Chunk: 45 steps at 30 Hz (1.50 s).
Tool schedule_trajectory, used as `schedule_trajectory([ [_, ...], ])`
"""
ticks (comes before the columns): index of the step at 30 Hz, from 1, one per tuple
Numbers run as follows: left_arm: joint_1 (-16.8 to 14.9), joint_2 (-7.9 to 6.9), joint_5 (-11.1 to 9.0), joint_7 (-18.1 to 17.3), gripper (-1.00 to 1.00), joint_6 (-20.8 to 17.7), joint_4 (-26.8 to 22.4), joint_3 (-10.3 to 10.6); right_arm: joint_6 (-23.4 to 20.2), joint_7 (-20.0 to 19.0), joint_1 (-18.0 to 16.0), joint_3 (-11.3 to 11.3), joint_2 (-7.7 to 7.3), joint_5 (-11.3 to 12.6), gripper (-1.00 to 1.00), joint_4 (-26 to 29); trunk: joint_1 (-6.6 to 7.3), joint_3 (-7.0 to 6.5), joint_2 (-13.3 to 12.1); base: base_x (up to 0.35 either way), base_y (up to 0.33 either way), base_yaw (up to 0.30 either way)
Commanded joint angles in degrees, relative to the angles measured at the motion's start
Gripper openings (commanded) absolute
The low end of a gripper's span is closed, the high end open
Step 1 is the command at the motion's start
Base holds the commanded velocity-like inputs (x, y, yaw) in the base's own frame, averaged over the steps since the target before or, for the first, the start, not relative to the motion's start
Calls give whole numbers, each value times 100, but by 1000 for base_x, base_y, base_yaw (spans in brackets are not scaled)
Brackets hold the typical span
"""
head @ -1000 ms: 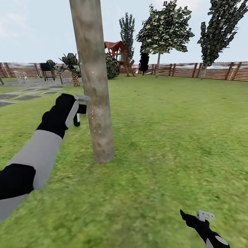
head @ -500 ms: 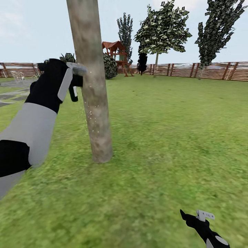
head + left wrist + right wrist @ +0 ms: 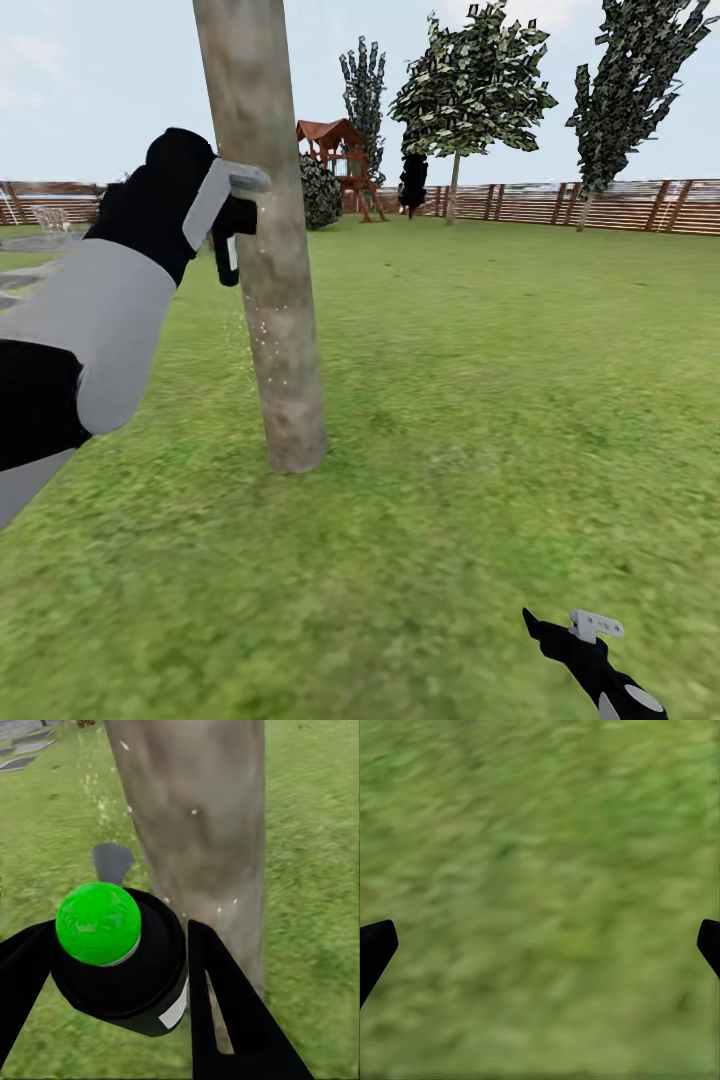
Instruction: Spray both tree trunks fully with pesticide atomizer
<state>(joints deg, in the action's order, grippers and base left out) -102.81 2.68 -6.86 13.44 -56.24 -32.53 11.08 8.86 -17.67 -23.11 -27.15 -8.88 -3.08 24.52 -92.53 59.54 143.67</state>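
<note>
I had the atomizer (image 3: pixel 120 960) clamped between the two black fingers of my left gripper (image 3: pixel 232 225), a small dark bottle that, in the left wrist view, showed a bright green ball on top and a white label on its side. It sat just left of the trunk (image 3: pixel 262 230), very near the bark, though I could not tell whether it touched. In the head view the bottle hung below the gripper, dark with a pale strip down it.

My left arm (image 3: pixel 95 320) was raised, coming in from the near left with the grey forearm slanting up and the black wrist bent toward the trunk, the grey finger plate on top lying roughly level. Small pale specks dotted the bark and the air beside it, below the gripper.

The trunk stood straight and mottled grey-brown, rooted in the grass (image 3: pixel 480 420) a little left of centre.

My right gripper (image 3: pixel 565 630) hung low at the near right, well apart from the trunk, pointing at the lawn. In the right wrist view its black fingertips (image 3: pixel 375 945) sat at opposite edges with bare grass between them, so they were spread wide and held nothing.

Farther off stood a leafy tree (image 3: pixel 475 85), a wooden playset (image 3: pixel 340 160) and the slatted fence (image 3: pixel 600 205).
</note>
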Motion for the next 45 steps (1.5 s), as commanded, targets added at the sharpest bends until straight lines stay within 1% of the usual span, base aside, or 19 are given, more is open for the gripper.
schedule_trajectory([
  [1, -1, 3, 18, 2, -100, 3, 150, 5, 0, 0, -1, 2, 0, 0, 100, -1, 1, -1, 1, 0, 0, 0],
  [4, 33, 4, 18, 1, -100, 29, 519, 15, 2, 0, -1, 4, 6, -6, 100, -4, 1, -1, 1, 0, 0, 0],
  [6, 50, 4, 26, -6, -100, 91, 948, 16, 1, 0, 0, 7, 7, -8, 100, -7, 1, -1, 1, 0, 0, 0],
  [9, 57, 4, 29, -14, -100, 317, 1355, 17, 2, 0, -1, 8, 8, -9, 100, -8, 1, -1, 1, 0, 0, 0],
  [11, 81, 11, 30, -17, -100, 661, 1819, 17, 1, 0, -1, 8, 9, -9, 100, -9, 1, -1, 1, 0, 0, 0],
  [12, 120, 12, 29, -17, -100, 782, 1939, 17, 1, 0, -1, 8, 9, -9, 100, -9, 1, -1, 1, 0, 0, 0],
  [15, 379, 13, 23, -17, -100, 1380, 2356, 17, 2, 0, -1, 8, 9, -9, 100, -9, 1, -1, 1, 0, 0, 0],
  [16, 463, 13, 24, -17, -100, 1446, 2431, 17, 2, 0, -1, 8, 9, -9, 100, -9, 1, -1, 1, 0, 0, 0],
  [19, 840, 13, 23, -17, -100, 1808, 2501, 17, 2, 0, 1, 8, 9, -9, 100, -9, 1, -1, 1, 0, 0, 0],
  [20, 1062, 13, 20, -17, -100, 2077, 2509, 17, 2, 0, 0, 8, 9, -9, 100, -9, 1, -1, 1, 0, 0, 0],
  [22, 1346, 13, 18, -17, -100, 2285, 2513, 17, 1, 0, -1, 8, 9, -9, 100, -9, 1, -1, 1, 0, 0, 0],
  [24, 1534, 13, 18, -17, -100, 2451, 2514, 17, 2, 0, -1, 8, 9, -9, 100, -9, 1, -1, 1, 0, 0, 0],
  [25, 1741, 13, 12, -17, -100, 2651, 2516, 17, 1, 0, -1, 8, 9, -9, 100, -9, 1, -1, 1, 0, 0, 0],
  [29, 2065, 7, 1, -17, -100, 2837, 2522, 9, 2, 0, -1, 16, 9, -9, 100, -9, 1, -1, 1, 0, 0, 0],
  [30, 2206, 5, 1, -17, -100, 3040, 2523, 8, 2, 0, -1, 16, 9, -10, 100, -9, 1, -1, 1, 0, 0, 0],
  [33, 2421, 5, 0, -17, -100, 3209, 2524, 8, 1, 0, -1, 16, 9, -16, 100, -9, 1, -1, 1, 0, 0, 0],
  [35, 2695, 9, -5, -17, -100, 3485, 2524, 11, 0, 0, -1, 16, 9, -17, 100, -9, 1, -1, 1, 0, 0, 0],
  [39, 2948, 6, -8, -17, -100, 3556, 2524, 8, 1, 0, -1, 16, 9, -17, 100, -9, 1, -1, 1, 0, 0, 0],
  [45, 3504, -37, -19, -32, -100, 3546, 2524, -17, -2, 0, -1, 8, 0, -15, 100, 0, 1, -1, 1, 0, 0, 0],
])
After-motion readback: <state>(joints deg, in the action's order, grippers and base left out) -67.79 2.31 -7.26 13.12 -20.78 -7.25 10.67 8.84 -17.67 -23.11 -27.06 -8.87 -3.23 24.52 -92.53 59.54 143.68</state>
